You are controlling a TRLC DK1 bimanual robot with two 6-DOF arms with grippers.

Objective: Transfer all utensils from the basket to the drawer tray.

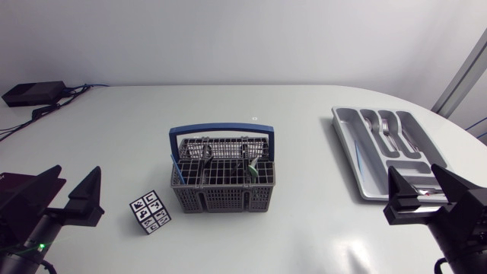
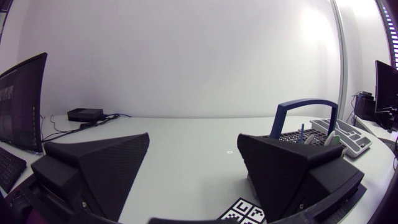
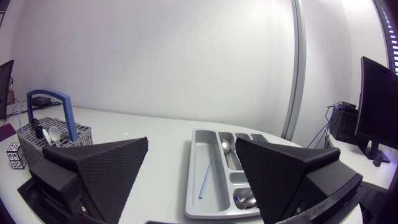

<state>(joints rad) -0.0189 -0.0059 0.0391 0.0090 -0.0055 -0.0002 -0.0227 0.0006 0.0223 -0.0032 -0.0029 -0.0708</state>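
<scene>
Gripper status: the left gripper (image 1: 74, 186) is spread wide and empty, parked at the near table edge just beside a marker cube (image 1: 150, 212). The right gripper (image 1: 416, 183) is likewise spread and empty, at the near end of the drawer tray (image 1: 370, 173). The basket (image 1: 222, 196) stands mid-table between the arms, well apart from both, blue handle upright. Several utensils (image 1: 252, 169) stand in its compartments, their types too small to tell. The tray already holds cutlery (image 1: 388, 129) in its far compartments and a thin blue stick (image 3: 204, 177) in the long one. Judged step: transfer partly done, with neither arm engaged. The next move calls for one arm to travel to the basket, descend over a single handle and close on it alone, clear of the basket handle.
</scene>
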